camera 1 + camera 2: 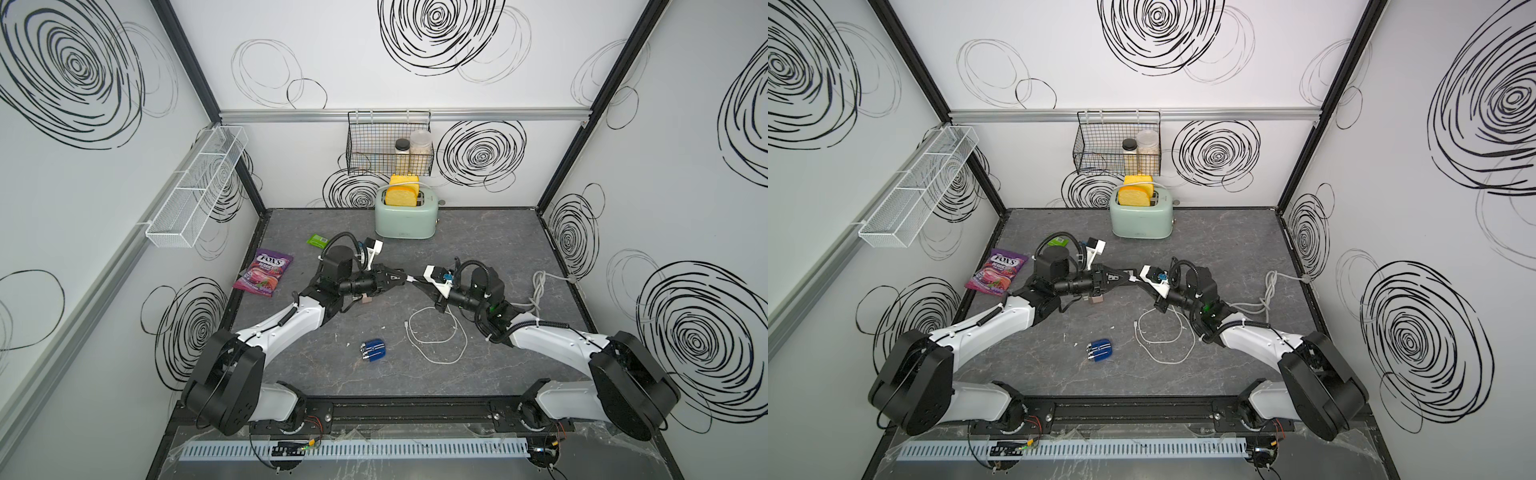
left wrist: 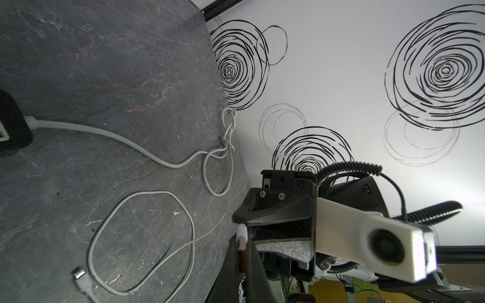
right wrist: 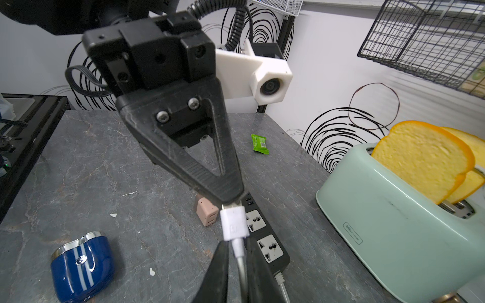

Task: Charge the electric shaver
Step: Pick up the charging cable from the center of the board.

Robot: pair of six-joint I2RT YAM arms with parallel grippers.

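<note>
The right gripper (image 3: pixel 236 246) is closest, its two fingers slightly open around the white cable (image 3: pixel 242 267) just behind the plug (image 3: pixel 233 223). The left gripper (image 3: pixel 232 200) comes from the other side, with its tips pressed together on the plug's shiny metal end. Only the left one holds the plug up in the air, so this looks like a pass from one to the other. To do it well, I think only one should let go, and slowly, while the other holds tight and straight. The metal end must be bare to slide into the pink cube (image 3: pixel 207 211) beside the black power strip (image 3: pixel 262 236), so a hold on the white part seems best. The electric shaver (image 1: pixel 374 351) lies on its side near the front of the tabletop (image 1: pixel 498 249), well apart from both grippers. The tabletop is grey like stone, with little white specks. A green toaster (image 1: pixel 405 220) with toy bread stands at the back, a candy bag (image 1: pixel 264 276) lies at one side, and the white walls have black swirls.
</note>
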